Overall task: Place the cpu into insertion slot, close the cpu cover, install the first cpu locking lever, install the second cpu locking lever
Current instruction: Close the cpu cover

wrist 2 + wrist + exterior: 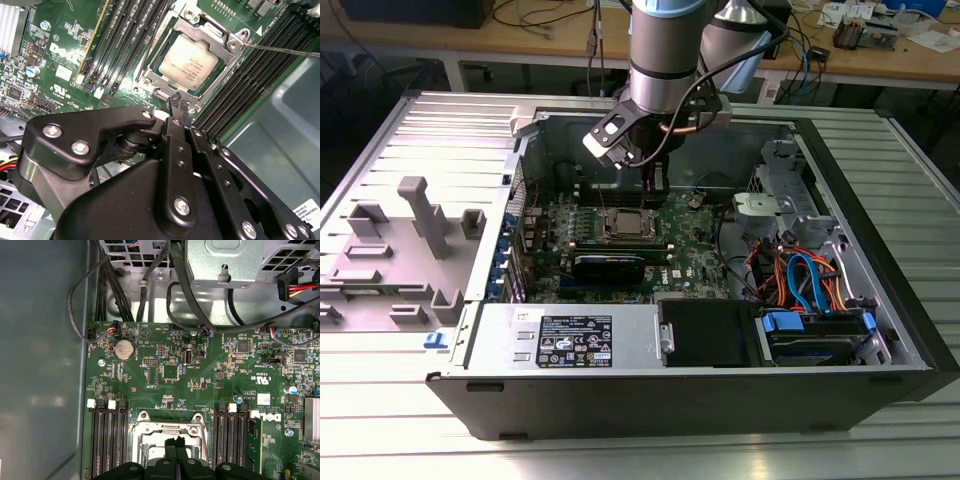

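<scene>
Robot's hand [178, 102] is pinched shut, and there is nothing in it. Its black fingertips [171, 444] hang just over one edge of the square slot [147, 80] on the green board [170, 372]. The shiny chip [189, 62] lies flat inside the slot. The thin metal cover [227, 57] lies down around the chip. A thin metal rod [280, 50] sticks out from one corner, over the long black slots [250, 82].

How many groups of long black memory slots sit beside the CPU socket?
2. One group flanks the insertion slot on one side, the other group on the opposite side; the gripper may hide more.
</scene>
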